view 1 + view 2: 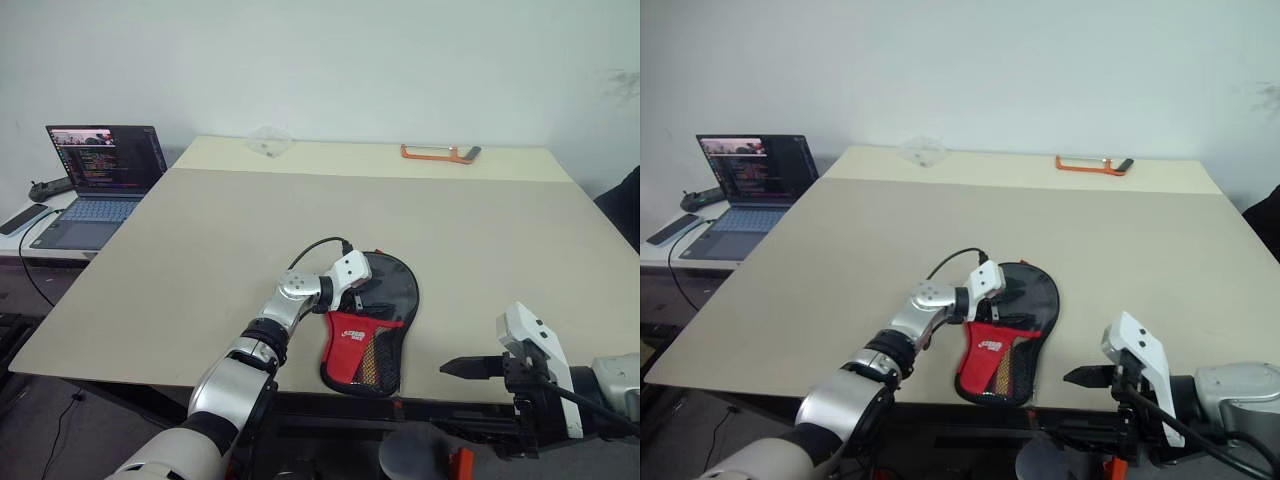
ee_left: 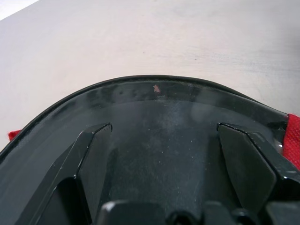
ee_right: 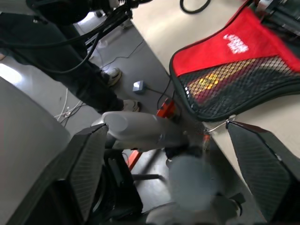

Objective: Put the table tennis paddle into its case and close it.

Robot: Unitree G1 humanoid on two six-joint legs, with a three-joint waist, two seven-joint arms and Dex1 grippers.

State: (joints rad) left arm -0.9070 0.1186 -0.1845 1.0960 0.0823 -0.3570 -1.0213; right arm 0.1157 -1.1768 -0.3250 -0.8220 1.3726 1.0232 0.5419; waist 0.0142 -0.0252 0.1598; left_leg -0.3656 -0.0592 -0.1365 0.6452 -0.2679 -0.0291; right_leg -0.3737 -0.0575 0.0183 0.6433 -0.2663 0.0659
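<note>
here the case (image 1: pixel 372 325) lies at the near table (image 1: pixel 200 260) edge, long axis running away from the robot, left gripper (image 1: pixel 362 297) spread wide on its round end, right gripper (image 1: pixel 462 368) wide, empty, just right of its handle end.

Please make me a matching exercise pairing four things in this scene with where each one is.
Things:
1. case
2. laptop
3. orange tool
4. right gripper

Places:
A. far edge of the table
B. side desk left of the table
C. off the table's near edge, to the right
D. near edge of the table, under the left gripper

Pairs: 1-D, 2-B, 3-A, 4-C
</note>
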